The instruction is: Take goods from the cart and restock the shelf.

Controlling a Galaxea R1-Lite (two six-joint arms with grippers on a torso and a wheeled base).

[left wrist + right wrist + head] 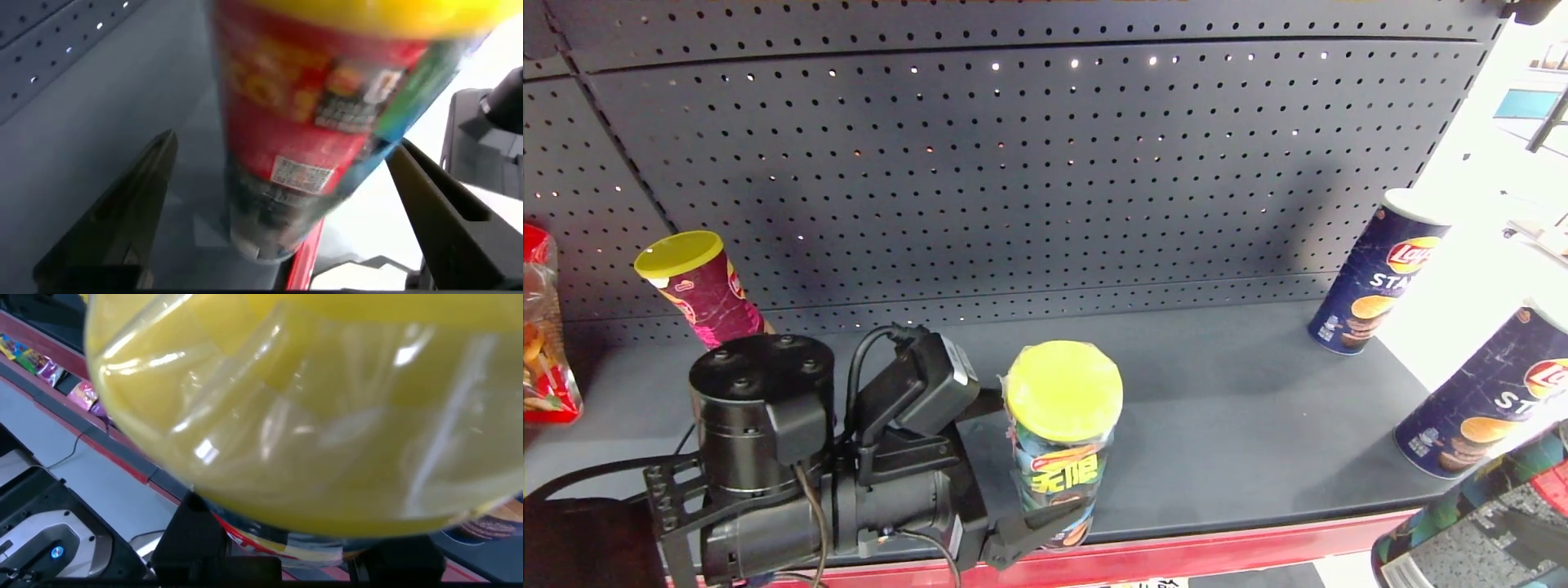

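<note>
A chip can with a yellow lid point(1062, 433) stands upright on the grey shelf point(1225, 433), close to its red front edge. My left gripper point(1045, 461) straddles this can point(302, 155) from the left, open, with a gap visible beside one finger point(131, 212). The other finger point(445, 220) sits near the can's side. Close under the right wrist camera is another can's yellow lid point(310, 400); dark fingers point(192, 539) flank its body, and it hangs above the floor.
A magenta can with a yellow lid point(703, 286) stands at the back left, beside a red snack bag point(543, 343). Two blue cans point(1376, 273) point(1482, 396) stand on the right. The pegboard back wall point(1029, 180) bounds the shelf; open shelf lies between the middle can and the blue ones.
</note>
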